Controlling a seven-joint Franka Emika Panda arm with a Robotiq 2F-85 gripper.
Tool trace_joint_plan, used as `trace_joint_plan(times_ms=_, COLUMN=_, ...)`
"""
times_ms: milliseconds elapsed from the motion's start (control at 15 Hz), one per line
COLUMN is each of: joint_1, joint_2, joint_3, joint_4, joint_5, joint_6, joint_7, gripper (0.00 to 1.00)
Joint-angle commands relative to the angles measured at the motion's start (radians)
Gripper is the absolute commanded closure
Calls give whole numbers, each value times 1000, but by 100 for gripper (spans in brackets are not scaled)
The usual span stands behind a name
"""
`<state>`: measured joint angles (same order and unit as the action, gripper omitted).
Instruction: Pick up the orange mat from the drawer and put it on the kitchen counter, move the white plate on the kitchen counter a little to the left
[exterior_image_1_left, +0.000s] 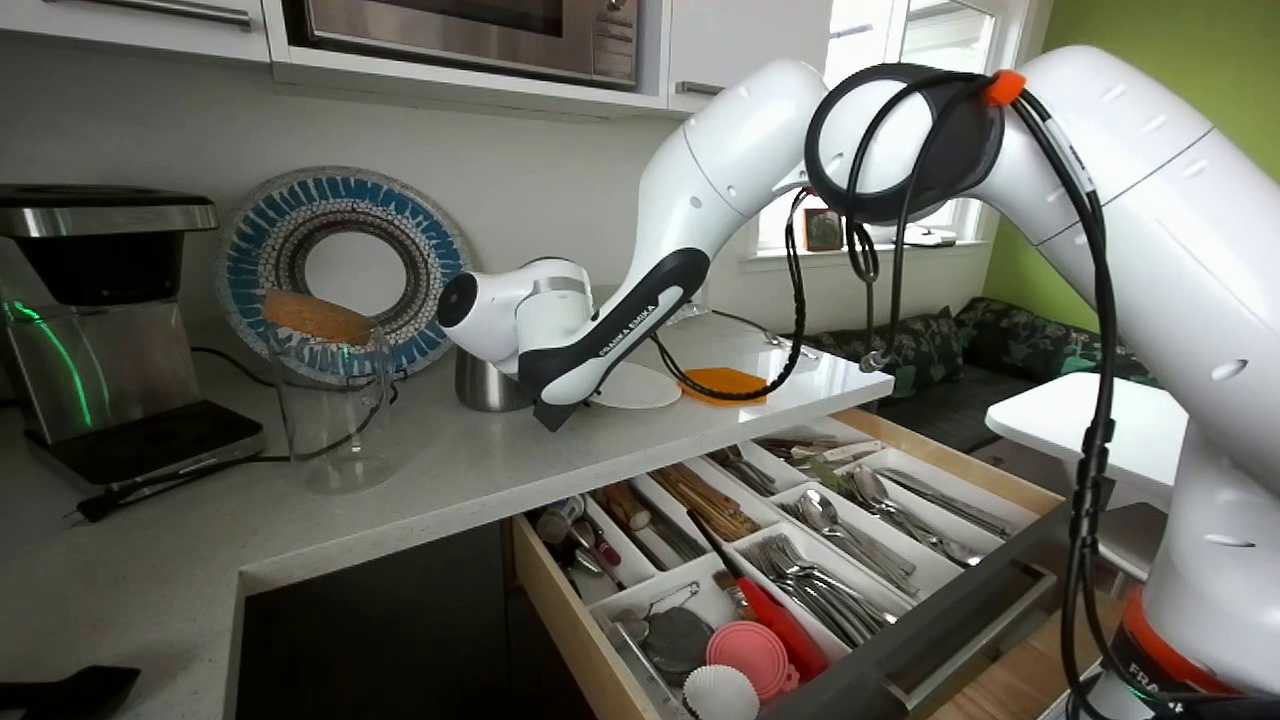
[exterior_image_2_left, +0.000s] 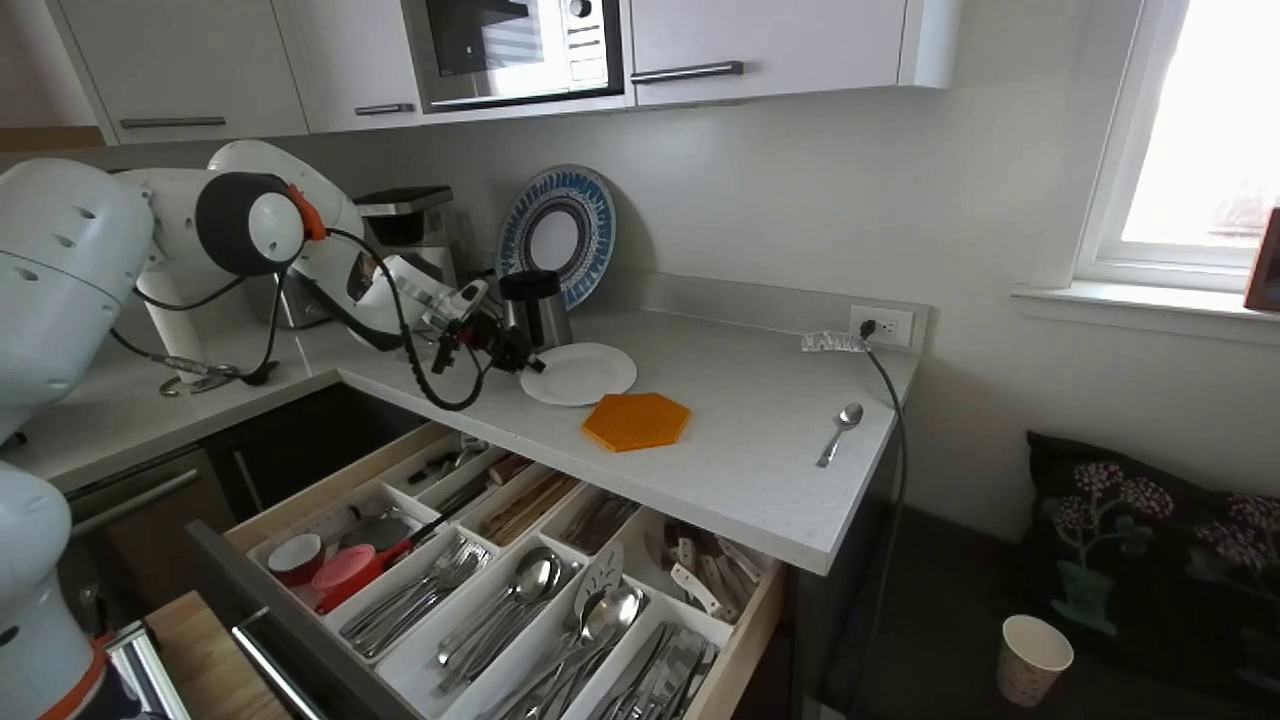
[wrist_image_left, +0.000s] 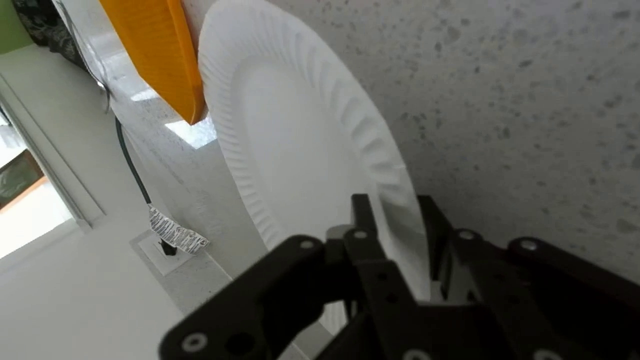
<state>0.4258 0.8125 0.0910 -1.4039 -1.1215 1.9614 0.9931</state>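
The white paper plate (exterior_image_2_left: 579, 374) lies on the kitchen counter in both exterior views. It fills the middle of the wrist view (wrist_image_left: 295, 145), tilted across the picture. The orange hexagonal mat (exterior_image_2_left: 638, 421) lies flat on the counter beside the plate; it also shows in an exterior view (exterior_image_1_left: 722, 385) and at the top left of the wrist view (wrist_image_left: 160, 55). My gripper (wrist_image_left: 397, 220) is at the plate's rim, with one finger over the plate and the other outside it. The fingers stand partly apart with the rim between them. Firm contact on both sides does not show.
The open drawer (exterior_image_1_left: 565, 640) below the counter holds cutlery and utensils in white trays. A steel canister (exterior_image_2_left: 537, 310) stands close behind the plate. A glass vase (exterior_image_1_left: 335, 420), a coffee maker (exterior_image_1_left: 110, 330) and a patterned round platter (exterior_image_2_left: 590, 215) are nearby. A spoon (exterior_image_2_left: 840, 432) lies on the counter.
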Motion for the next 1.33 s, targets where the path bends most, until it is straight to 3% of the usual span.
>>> trace_joint_plan(times_ms=0, joint_1=-16, joint_2=9, joint_3=4, joint_4=4, joint_5=12, joint_6=31, joint_7=-19, gripper=99)
trace_joint_plan(times_ms=733, joint_1=10, joint_2=-37, joint_3=32, joint_4=-4, joint_5=18, joint_6=88, joint_7=-74, gripper=100)
trace_joint_plan(times_ms=800, joint_1=11, joint_2=-38, joint_3=31, joint_4=-4, joint_5=21, joint_6=79, joint_7=-75, gripper=95)
trace_joint_plan(times_ms=867, joint_1=11, joint_2=-40, joint_3=30, joint_4=-5, joint_5=22, joint_6=76, joint_7=-74, gripper=73)
trace_joint_plan(times_ms=1000, joint_1=10, joint_2=-43, joint_3=25, joint_4=-9, joint_5=23, joint_6=67, joint_7=-71, gripper=70)
trace_joint_plan(times_ms=1267, joint_1=-4, joint_2=-59, joint_3=22, joint_4=-24, joint_5=32, joint_6=70, joint_7=-73, gripper=40)
